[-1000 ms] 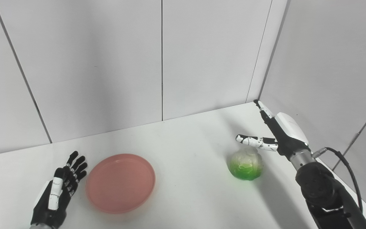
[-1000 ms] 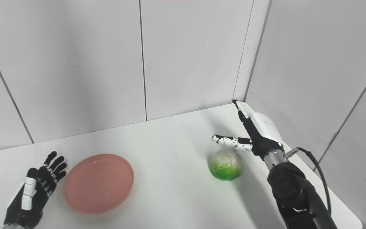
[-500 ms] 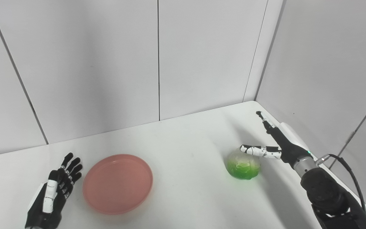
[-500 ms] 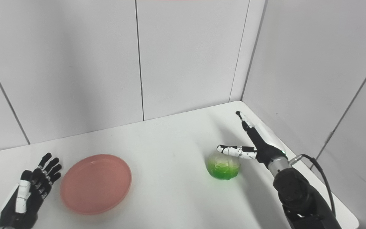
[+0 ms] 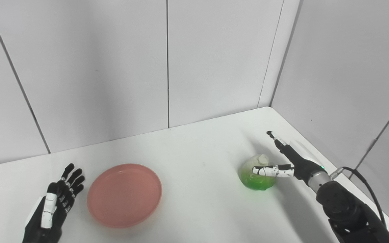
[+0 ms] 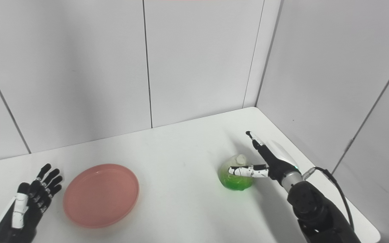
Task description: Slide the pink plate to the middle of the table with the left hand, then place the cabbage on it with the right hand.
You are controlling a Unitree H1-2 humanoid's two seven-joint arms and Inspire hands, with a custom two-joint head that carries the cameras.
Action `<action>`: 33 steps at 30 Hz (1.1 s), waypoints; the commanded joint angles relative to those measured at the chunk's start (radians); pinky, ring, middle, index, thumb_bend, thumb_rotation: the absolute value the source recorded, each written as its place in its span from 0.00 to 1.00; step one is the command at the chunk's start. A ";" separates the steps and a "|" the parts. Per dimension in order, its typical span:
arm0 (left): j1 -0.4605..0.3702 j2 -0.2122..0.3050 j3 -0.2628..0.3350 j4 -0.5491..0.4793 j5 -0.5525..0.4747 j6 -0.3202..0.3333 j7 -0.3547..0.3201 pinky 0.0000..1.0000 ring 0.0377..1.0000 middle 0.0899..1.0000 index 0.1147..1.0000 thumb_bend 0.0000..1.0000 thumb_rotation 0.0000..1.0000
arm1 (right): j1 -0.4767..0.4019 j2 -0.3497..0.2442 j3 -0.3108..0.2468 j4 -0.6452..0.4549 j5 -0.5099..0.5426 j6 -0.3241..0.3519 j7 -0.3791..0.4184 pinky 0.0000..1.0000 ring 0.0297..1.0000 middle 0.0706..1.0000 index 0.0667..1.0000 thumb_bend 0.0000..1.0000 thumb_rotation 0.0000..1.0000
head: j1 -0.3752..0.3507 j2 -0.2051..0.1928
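The pink plate [image 5: 124, 194] lies flat on the white table, left of its middle. My left hand [image 5: 54, 206] rests open just to the plate's left, fingers spread and pointing away from me, a small gap short of the rim. The cabbage [image 5: 257, 174], green below and pale on top, sits on the right side of the table. My right hand [image 5: 287, 160] is open beside it, thumb lying across the cabbage's near right side, fingers stretched past it toward the far wall.
White wall panels close the table at the back and on the right, meeting at the far right corner [image 5: 265, 107]. The table's right edge [image 5: 373, 199] runs just beyond my right arm.
The right hand has come down from above the cabbage to its side, thumb now against it. The left hand has drawn back slightly toward me. The camera has shifted a little.
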State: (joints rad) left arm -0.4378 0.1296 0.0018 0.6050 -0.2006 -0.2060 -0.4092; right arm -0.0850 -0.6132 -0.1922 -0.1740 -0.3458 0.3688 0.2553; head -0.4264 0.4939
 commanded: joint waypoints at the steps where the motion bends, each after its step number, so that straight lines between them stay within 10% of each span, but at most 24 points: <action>1: 0.077 0.044 0.010 0.034 0.011 0.079 0.015 0.98 0.96 0.96 0.97 0.91 0.97 | -0.025 -0.036 -0.006 -0.006 0.005 -0.005 -0.009 0.91 1.00 1.00 1.00 1.00 0.53 | 0.001 0.003; 33: 0.092 0.055 0.005 -0.038 0.007 0.144 0.002 0.98 0.96 0.97 0.96 0.91 0.98 | -0.113 -0.051 0.094 0.107 0.077 -0.017 0.036 0.94 1.00 1.00 1.00 1.00 0.55 | 0.003 0.042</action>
State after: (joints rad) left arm -0.4026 0.1486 0.0046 0.5323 -0.2008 -0.1521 -0.4137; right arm -0.1744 -0.6301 -0.0929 -0.0537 -0.2758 0.3728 0.2954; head -0.4249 0.5354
